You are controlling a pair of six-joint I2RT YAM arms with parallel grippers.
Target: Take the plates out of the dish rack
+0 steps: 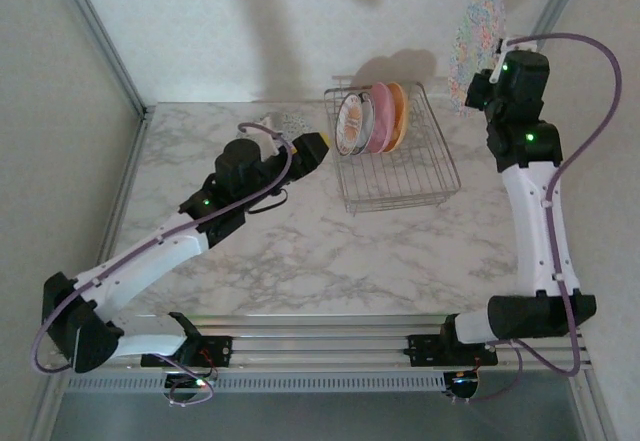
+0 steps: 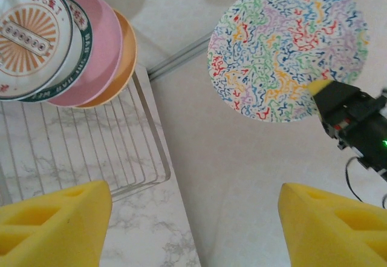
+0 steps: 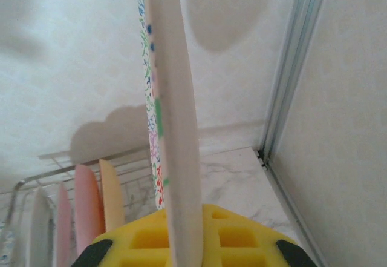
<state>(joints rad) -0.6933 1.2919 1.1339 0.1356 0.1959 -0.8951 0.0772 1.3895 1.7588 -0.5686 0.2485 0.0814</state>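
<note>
My right gripper (image 1: 490,73) is shut on the lower edge of a large multicolour-speckled plate (image 1: 478,46), held upright high above the table's back right corner. The right wrist view has that plate (image 3: 175,128) edge-on between the yellow pads (image 3: 145,240). The wire dish rack (image 1: 400,176) holds four upright plates: a white one with an orange centre (image 1: 352,124), another white one, a pink one (image 1: 378,118) and a yellow-orange one (image 1: 398,114). My left gripper (image 1: 312,151) hovers open and holding nothing just left of the rack. From the left wrist I see the rack (image 2: 78,152) and the lifted plate (image 2: 284,49).
Another speckled plate (image 1: 285,119) lies flat on the marble table behind my left wrist, partly hidden. Aluminium frame posts (image 1: 100,36) and white walls close in the table on the left, back and right. Bare marble (image 1: 330,251) stretches in front of the rack.
</note>
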